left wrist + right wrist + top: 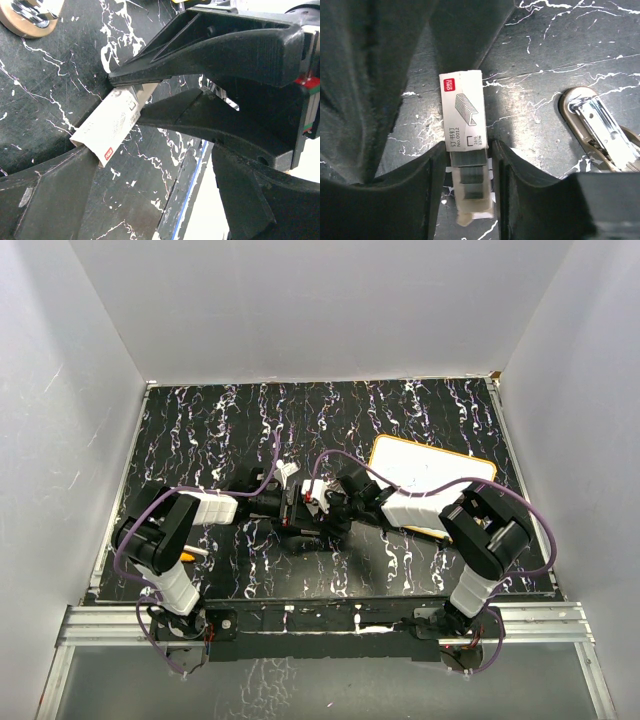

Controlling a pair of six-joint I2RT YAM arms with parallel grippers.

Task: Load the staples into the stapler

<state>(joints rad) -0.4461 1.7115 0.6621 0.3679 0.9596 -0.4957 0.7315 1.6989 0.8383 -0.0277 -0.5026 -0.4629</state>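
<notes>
The staples (461, 110) are a small white box with a red label, and its inner tray of grey strips is slid partway out. My right gripper (469, 156) is closing on the tray end, one finger on each side. In the left wrist view the right gripper's black fingers (150, 65) are closing on the box (107, 125). The box's other end rests against one finger of my left gripper (160, 175), which is wide open around it. The stapler (600, 132) is tan and lies opened on the table beside them, its metal channel showing. It also shows in the left wrist view (27, 17).
Both grippers (305, 502) meet at the middle of the black marbled table (400, 420). A white board with an orange rim (432, 476) lies behind the right arm. A small orange and white item (196, 553) lies by the left arm. The table's edge (200, 170) is close.
</notes>
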